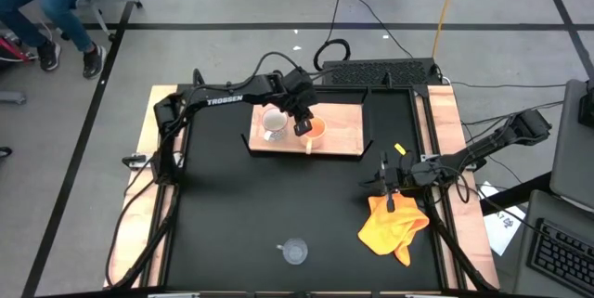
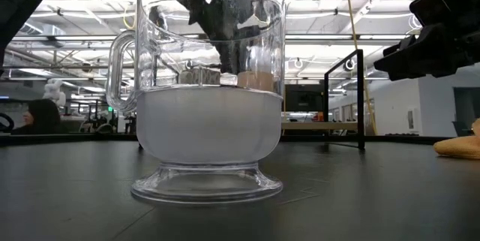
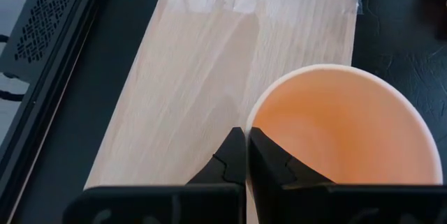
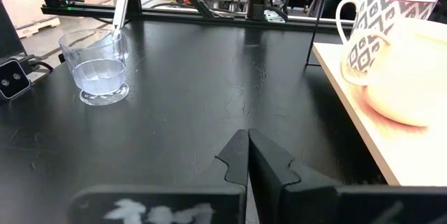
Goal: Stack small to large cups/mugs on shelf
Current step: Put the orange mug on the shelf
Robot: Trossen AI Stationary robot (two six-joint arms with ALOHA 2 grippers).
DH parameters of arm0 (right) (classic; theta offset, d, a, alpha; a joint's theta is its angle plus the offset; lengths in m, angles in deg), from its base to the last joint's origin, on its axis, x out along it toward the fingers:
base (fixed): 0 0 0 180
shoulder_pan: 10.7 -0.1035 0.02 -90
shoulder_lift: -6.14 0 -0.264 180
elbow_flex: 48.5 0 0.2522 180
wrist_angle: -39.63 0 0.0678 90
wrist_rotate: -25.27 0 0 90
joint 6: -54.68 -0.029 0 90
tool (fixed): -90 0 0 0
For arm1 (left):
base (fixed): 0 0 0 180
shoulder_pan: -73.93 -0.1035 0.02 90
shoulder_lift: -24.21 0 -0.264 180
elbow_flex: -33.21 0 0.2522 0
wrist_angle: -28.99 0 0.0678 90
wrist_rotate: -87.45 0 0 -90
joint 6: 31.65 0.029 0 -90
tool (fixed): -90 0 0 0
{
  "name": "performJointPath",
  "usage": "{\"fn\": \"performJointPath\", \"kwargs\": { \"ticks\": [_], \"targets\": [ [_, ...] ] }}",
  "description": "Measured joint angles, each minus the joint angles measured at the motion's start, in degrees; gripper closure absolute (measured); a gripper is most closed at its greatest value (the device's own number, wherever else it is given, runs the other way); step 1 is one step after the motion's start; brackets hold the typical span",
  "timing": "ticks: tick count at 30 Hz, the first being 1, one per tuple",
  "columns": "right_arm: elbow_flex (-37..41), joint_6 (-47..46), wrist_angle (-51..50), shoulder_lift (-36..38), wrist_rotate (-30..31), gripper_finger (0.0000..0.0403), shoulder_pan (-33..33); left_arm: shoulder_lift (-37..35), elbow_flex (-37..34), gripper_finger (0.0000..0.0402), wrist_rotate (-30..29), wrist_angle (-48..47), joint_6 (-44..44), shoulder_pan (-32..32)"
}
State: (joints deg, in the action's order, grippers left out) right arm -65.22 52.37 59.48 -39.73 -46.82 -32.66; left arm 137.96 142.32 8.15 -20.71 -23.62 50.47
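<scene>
The orange-yellow mug (image 1: 316,131) and the white patterned mug (image 1: 273,124) stand side by side on the light-wood shelf (image 1: 345,120) at the table's far side. My left gripper (image 1: 303,125) is over the shelf, between the two mugs, shut on the orange mug (image 3: 342,126). The clear glass cup (image 1: 295,252) stands alone on the black table near its near edge, and fills the low view (image 2: 210,98). My right gripper (image 1: 386,175) hovers shut over the table right of the shelf, touching nothing; its wrist view shows the glass cup (image 4: 101,70) and the white mug (image 4: 377,32). My left gripper holds the orange-yellow mug by its rim (image 3: 250,116), on the side toward the white mug. One finger (image 3: 269,158) is inside the mug and one (image 3: 230,158) outside, coming from above and pointing down. The mug is upright over the shelf board (image 3: 202,77); whether its base is lifted cannot be told.
An orange-yellow cloth (image 1: 394,224) lies crumpled on the table just in front of my right gripper. Black brackets (image 1: 369,145) stand at the shelf's ends. A dark keyboard-like tray (image 1: 380,73) sits beyond the shelf. A person sits far off, beyond the table's far left corner.
</scene>
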Motion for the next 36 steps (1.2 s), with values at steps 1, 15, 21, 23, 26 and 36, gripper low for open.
{"fn": "performJointPath", "kwargs": {
  "ticks": [1, 15, 21, 23, 26, 36],
  "targets": [
    [0.0, 0.0, 0.02, 0.0, 0.0, 0.0403, 0.0, 0.0, 0.0, 0.04, 0.0, 0.0, 0.09, 0.01],
    [0.0, 0.0, 0.01, 0.0, 0.0, 0.0403, 0.0, 0.13, -0.11, 0.0397, -0.04, 0.07, 1.1, 1.6],
    [0.0, 0.0, 0.02, 0.0, 0.0, 0.0403, 0.0, 0.24, -0.18, 0.0376, -0.32, -0.64, 1.25, 1.57],
    [0.0, 0.0, 0.0, 0.0, 0.0, 0.0403, 0.0, 0.49, -0.31, 0.037, -0.44, -1.36, 1.27, 1.62],
    [-0.02, 0.0, 0.0, 0.0, 0.0, 0.0403, 0.0, 0.5, -0.31, 0.0375, -0.44, -1.3, 1.84, 1.84],
    [-0.02, 0.0, 0.01, -0.02, -0.02, 0.0403, 0.0, 0.24, -0.15, 0.0386, -9.18, -0.37, 4.57, 4.21]
  ]
}}
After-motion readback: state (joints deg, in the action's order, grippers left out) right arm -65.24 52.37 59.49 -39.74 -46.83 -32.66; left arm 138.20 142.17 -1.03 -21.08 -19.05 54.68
